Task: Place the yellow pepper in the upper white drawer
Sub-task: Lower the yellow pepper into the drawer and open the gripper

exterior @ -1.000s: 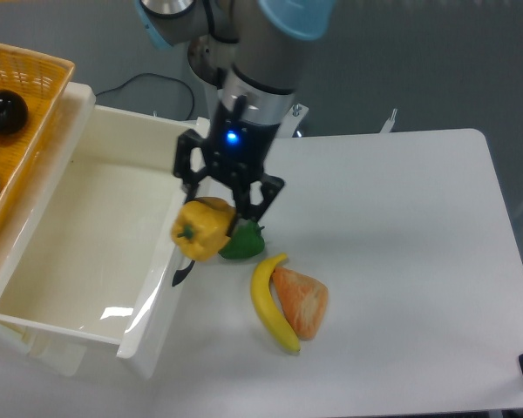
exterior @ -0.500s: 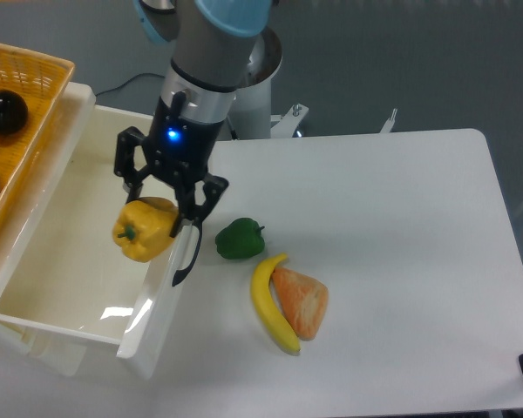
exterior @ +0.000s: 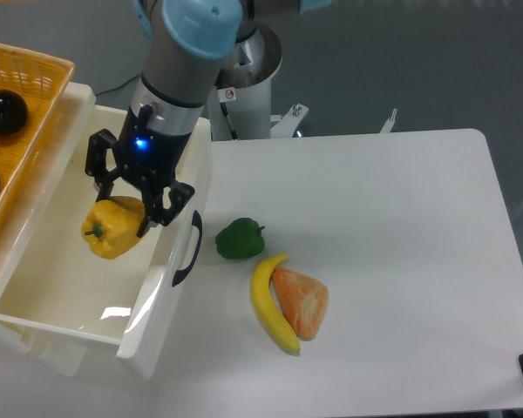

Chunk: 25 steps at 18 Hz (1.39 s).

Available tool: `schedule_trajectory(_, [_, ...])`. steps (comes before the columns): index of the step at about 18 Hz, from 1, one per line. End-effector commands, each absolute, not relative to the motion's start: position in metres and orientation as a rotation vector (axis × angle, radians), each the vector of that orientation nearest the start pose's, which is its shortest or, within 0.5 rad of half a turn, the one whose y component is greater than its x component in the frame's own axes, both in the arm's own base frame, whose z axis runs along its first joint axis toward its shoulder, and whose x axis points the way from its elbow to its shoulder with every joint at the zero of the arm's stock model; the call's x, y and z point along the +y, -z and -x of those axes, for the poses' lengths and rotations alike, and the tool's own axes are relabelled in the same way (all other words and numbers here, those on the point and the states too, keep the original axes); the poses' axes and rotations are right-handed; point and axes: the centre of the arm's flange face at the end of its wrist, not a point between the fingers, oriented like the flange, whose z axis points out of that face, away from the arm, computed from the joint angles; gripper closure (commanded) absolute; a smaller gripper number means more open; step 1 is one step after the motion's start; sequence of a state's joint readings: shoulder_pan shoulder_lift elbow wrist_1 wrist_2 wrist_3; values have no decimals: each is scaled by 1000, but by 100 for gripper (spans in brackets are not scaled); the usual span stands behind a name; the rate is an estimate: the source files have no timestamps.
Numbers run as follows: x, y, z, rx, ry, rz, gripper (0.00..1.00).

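Note:
The yellow pepper (exterior: 112, 230) hangs in my gripper (exterior: 122, 216), which is shut on its top. It is held above the inside of the upper white drawer (exterior: 65, 261), near the drawer's right front panel. The drawer stands pulled open, and its dark curved handle (exterior: 186, 255) faces the table. The drawer's floor under the pepper is bare.
A green pepper (exterior: 239, 239), a yellow banana (exterior: 270, 305) and an orange wedge-shaped item (exterior: 302, 300) lie on the white table (exterior: 401, 261) right of the drawer. An orange wicker basket (exterior: 22, 96) holding a black ball (exterior: 3, 111) stands at the upper left.
My gripper has carried the yellow pepper leftward from above the green pepper, over the drawer's front panel, to above the drawer's inside. The green pepper is now uncovered.

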State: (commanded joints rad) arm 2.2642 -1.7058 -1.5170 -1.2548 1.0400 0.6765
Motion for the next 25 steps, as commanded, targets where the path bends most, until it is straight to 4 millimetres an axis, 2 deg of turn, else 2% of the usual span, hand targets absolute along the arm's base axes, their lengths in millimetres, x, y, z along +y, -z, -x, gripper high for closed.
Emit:
schedule_trajectory(11, [561, -460, 197, 106, 408, 2639, 63])
schedule_trajectory(19, [572, -434, 194, 120, 433, 2665, 63])
schedule_trajectory(25, [571, -426, 194, 116, 439, 2682, 62])
